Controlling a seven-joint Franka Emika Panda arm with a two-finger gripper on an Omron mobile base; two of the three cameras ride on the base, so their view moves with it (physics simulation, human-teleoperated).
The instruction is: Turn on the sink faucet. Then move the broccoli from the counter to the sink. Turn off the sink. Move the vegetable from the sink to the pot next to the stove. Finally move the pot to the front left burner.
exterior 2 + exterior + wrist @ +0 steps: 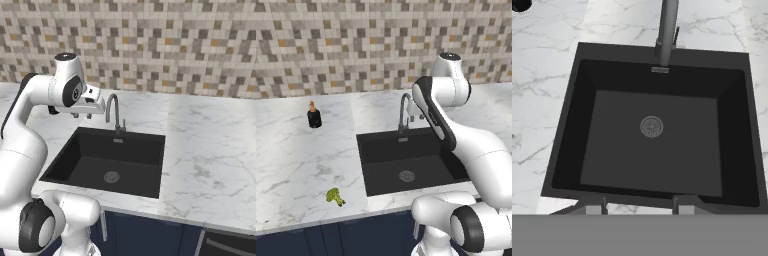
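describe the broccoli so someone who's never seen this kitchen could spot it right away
Start at the black sink set into the white marble counter. In the left base view, look left of the basin, near the counter's front edge: the broccoli lies there alone. It is a small green floret, unlike the black soap bottle with an orange pump standing farther back by the wall.

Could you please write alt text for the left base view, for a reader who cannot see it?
A white robot arm reaches over a black sink set in a white marble counter, close beside the grey faucet. A small green broccoli lies on the counter left of the sink, and a black soap bottle stands farther back.
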